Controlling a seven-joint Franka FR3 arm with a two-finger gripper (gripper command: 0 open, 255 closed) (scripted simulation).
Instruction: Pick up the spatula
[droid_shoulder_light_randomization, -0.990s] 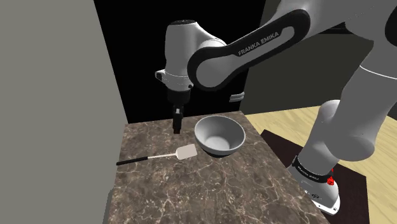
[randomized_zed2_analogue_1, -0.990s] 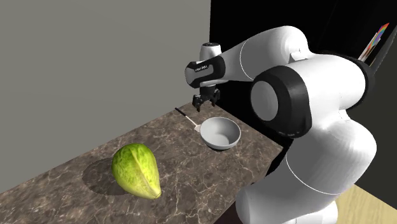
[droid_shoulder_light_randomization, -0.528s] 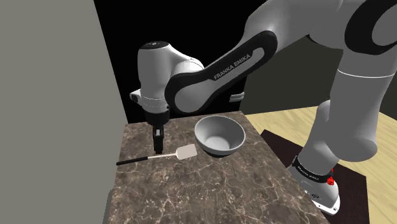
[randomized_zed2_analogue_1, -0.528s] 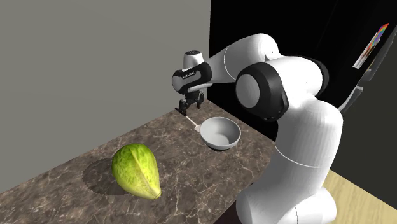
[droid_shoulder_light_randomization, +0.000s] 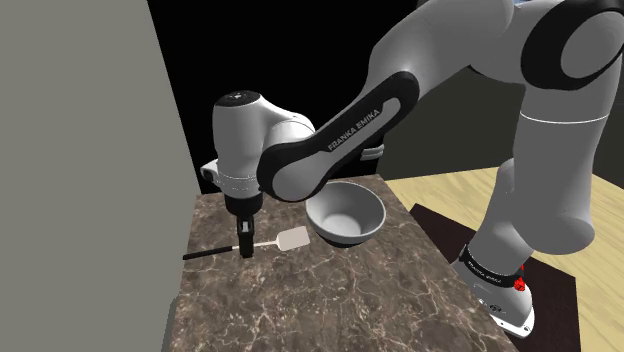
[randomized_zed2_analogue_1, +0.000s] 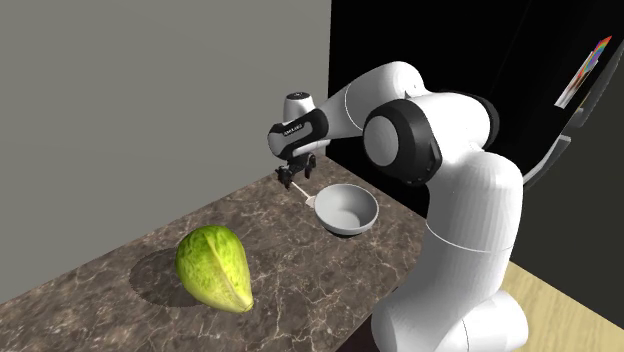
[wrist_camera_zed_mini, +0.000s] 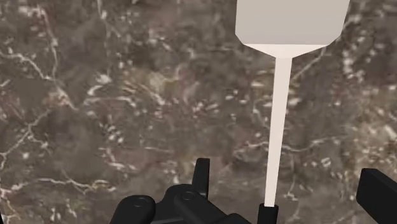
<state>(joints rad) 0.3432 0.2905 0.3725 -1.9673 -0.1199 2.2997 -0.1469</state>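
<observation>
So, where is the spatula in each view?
Shoulder view: the spatula lies on the marble counter, left of the grey bowl, blade toward it.
Second exterior view: spatula at the counter's far end, left of the bowl, at the gripper.
Wrist view: its pale blade and shaft run ahead from between the open fingers.
Shared landmark: the gripper, over the shaft.
</observation>
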